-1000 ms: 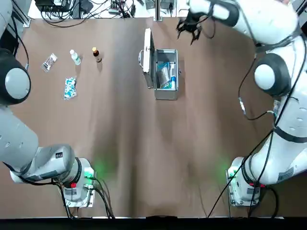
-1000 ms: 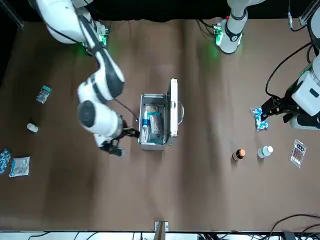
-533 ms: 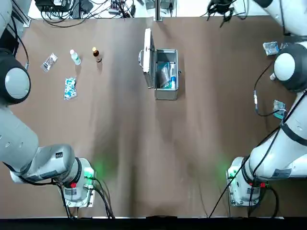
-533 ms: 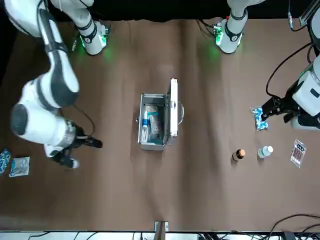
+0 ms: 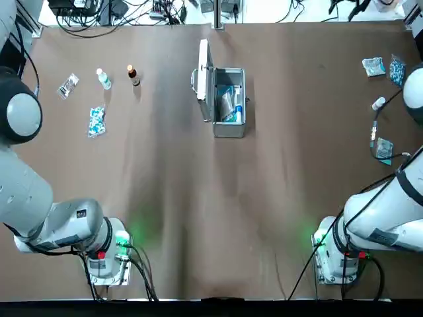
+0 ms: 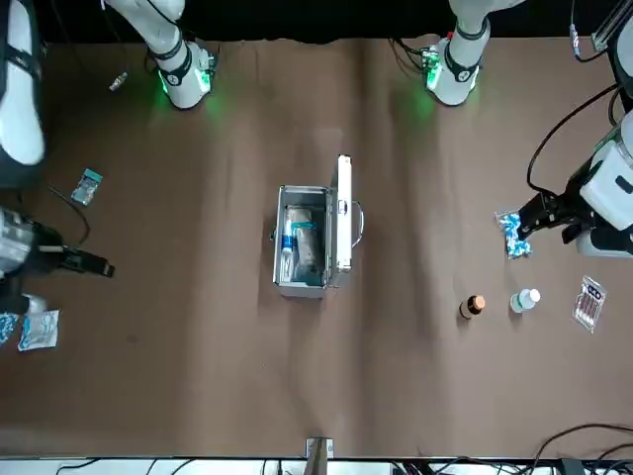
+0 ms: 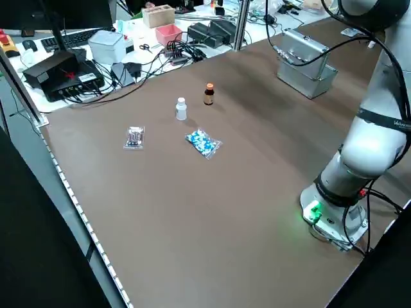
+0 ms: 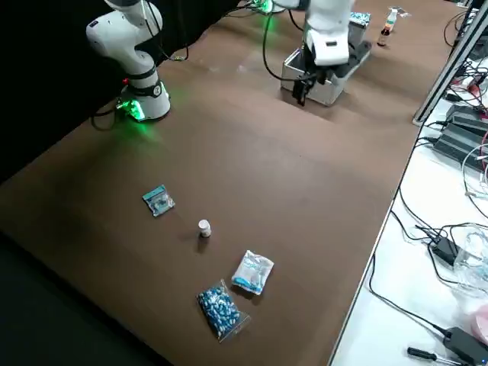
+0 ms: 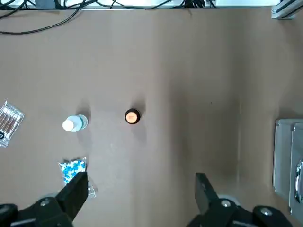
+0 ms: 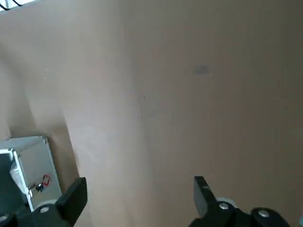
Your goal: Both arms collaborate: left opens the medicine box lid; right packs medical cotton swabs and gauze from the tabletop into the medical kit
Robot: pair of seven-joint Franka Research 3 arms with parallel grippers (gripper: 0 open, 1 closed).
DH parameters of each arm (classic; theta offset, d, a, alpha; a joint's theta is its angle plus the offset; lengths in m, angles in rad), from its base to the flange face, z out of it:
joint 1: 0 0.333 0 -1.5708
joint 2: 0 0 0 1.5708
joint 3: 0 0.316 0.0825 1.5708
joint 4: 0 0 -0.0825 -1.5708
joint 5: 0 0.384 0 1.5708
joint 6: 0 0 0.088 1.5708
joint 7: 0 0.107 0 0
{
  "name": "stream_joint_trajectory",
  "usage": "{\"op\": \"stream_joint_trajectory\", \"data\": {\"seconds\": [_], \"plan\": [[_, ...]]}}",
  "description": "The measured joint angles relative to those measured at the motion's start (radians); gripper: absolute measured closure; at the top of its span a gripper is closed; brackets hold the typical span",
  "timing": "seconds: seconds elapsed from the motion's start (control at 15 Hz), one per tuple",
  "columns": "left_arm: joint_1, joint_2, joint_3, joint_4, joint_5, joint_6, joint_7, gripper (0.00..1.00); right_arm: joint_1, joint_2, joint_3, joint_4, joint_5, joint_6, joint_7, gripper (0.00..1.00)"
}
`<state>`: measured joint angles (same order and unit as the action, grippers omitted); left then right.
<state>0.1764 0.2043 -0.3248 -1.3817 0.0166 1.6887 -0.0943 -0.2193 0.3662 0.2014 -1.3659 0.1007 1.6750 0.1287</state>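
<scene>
I see the medical kit (image 5: 229,105) at the surface's far centre, its medicine box lid (image 5: 203,78) standing upright and packets already inside. My right gripper (image 6: 87,265) hangs empty, fingers apart, near the far right edge. My left gripper (image 9: 139,195), likewise spread, hovers high at left. A crinkled packet (image 8: 252,271) there looks light, soft, slippery; I judge an edge pinch best.
</scene>
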Motion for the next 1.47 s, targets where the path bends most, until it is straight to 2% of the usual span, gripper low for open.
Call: {"op": "stream_joint_trajectory", "data": {"seconds": [0.27,0.8,0.87,1.0,1.07,1.2,1.47], "plan": [[0.0,0.0,0.0,0.0,0.0,0.001,0.0,0.0,-0.019,-0.102,0.003,0.002,-0.001,-0.06,-0.001,0.01],[0.001,0.0,0.0,0.0,0.0,0.002,0.0,0.0,-0.006,-0.147,-0.002,0.002,-0.023,-0.065,-0.001,0.01],[0.002,0.0,0.0,0.0,0.0,0.002,0.0,0.0,0.035,-0.158,-0.039,0.001,-0.038,-0.078,-0.001,0.01],[0.007,0.0,0.0,0.0,0.0,0.002,0.0,0.0,0.169,-0.184,-0.166,-0.01,-0.055,-0.098,0.0,0.01],[0.012,0.0,0.0,0.0,0.0,0.002,0.0,0.0,0.21,-0.2,-0.203,-0.024,-0.06,-0.099,0.0,0.01],[0.021,0.0,0.0,0.0,0.0,0.003,0.0,0.0,0.236,-0.239,-0.225,-0.078,-0.063,-0.08,0.0,0.01],[0.022,0.0,-0.002,0.0,0.0,0.007,0.0,0.0,0.235,-0.332,-0.225,-0.218,-0.065,-0.037,-0.072,0.01]]}}
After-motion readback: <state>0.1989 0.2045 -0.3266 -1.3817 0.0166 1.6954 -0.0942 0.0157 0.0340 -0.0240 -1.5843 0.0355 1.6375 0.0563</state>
